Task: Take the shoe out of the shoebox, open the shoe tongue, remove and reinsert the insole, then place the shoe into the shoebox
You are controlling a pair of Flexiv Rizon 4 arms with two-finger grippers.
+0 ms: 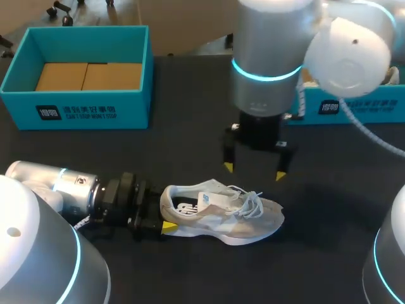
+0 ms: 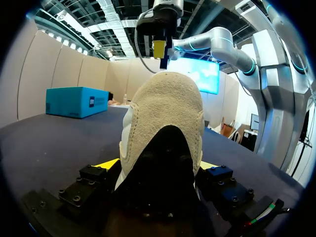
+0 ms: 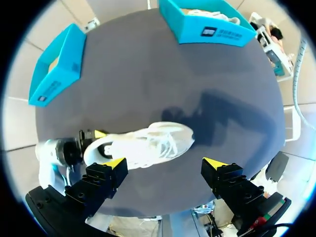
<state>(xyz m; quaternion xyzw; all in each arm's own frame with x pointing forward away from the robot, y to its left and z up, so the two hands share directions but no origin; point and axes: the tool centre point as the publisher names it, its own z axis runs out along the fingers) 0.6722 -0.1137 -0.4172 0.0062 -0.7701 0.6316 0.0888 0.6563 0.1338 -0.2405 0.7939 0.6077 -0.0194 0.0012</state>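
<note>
Our left pincer [image 2: 157,165] pinches the heel of the shoe [image 1: 221,212], which rests on the dark surface [image 1: 190,145]. Our right pincer [image 1: 254,171] hangs above the shoe, fingers spread.

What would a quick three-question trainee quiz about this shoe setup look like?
1. True or false: the shoe lies on the table, outside the teal shoebox at the far left.
2. Which part of the shoe does the left gripper clamp? A) toe B) heel C) laces
3. Fill in: the right gripper hangs above the shoe with its fingers ____.

Key: 1 true; 2 B; 3 open.
</note>
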